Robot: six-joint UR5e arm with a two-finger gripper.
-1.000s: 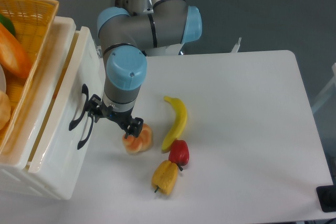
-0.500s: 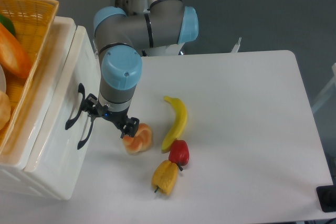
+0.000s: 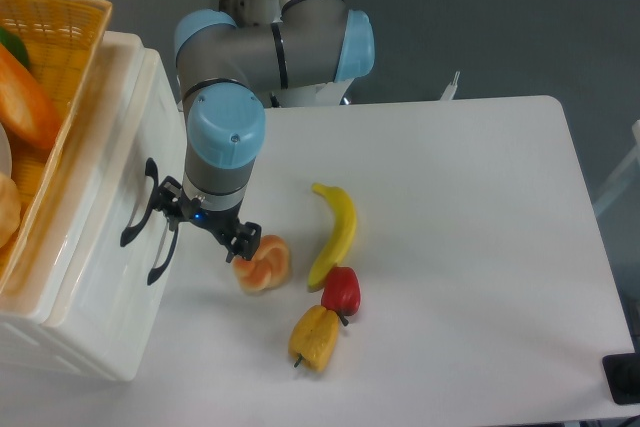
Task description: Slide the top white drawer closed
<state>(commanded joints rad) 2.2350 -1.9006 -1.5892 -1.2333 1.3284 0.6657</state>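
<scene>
The top white drawer (image 3: 112, 172) sits in the white cabinet at the left, its front close against the cabinet body with only a thin seam showing. Its dark curved handle (image 3: 138, 209) faces right. The lower drawer's matching handle (image 3: 163, 253) is just below it. My gripper (image 3: 207, 219) points down beside the drawer front, jaws spread and empty. One finger (image 3: 168, 195) is at the top drawer's handle, the other (image 3: 246, 240) is near a knotted bread roll.
A yellow wicker basket (image 3: 62, 35) with food stands on top of the cabinet. On the white table (image 3: 470, 247) lie a knotted bread roll (image 3: 265, 267), a banana (image 3: 336, 232), a red pepper (image 3: 341, 291) and a yellow pepper (image 3: 314, 337).
The top drawer front has slid left into the cabinet and the open gap along its edge has closed. My gripper moved left with it.
</scene>
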